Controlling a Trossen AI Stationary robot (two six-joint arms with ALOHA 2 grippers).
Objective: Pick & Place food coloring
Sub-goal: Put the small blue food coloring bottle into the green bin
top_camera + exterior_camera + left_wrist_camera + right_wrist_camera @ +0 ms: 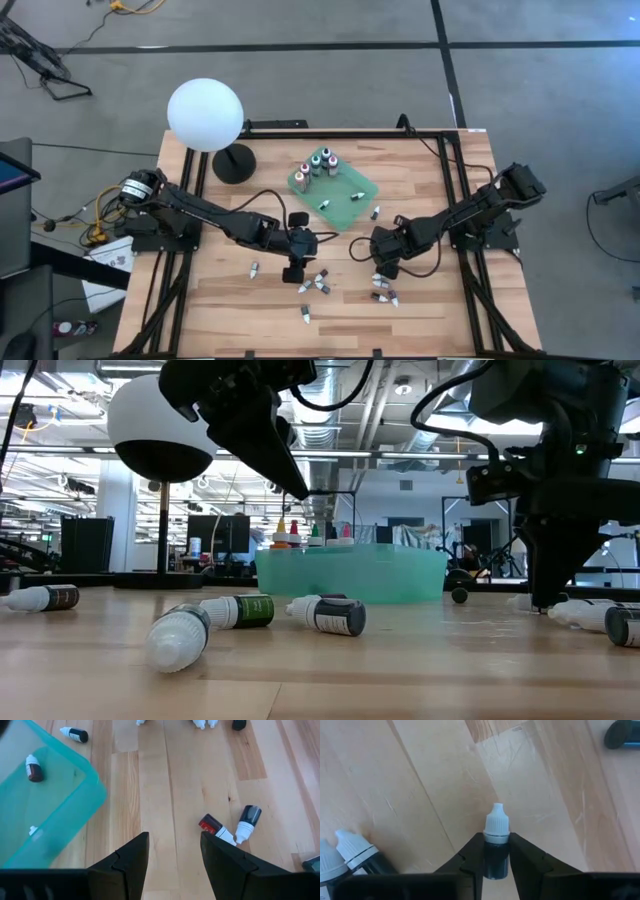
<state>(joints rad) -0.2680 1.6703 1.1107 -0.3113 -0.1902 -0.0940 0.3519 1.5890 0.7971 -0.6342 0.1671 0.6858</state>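
With my right gripper [496, 855] clamped on one white-capped food coloring bottle [496, 840], grasp step; next: open it again in place. Left gripper [174, 857] apart, idle.

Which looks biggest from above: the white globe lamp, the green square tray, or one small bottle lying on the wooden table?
1. Green square tray, about level with the lamp
2. White globe lamp, nearer the camera, so unsure
3. Small bottle, clearly smallest

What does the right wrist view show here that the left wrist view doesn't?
Only the right wrist view shows the right claw closed around a white-capped dark bottle, two more bottles beside it. Only the left wrist view shows the left claw open and empty, the green tray, and a red-labelled bottle. Both share the wooden table.
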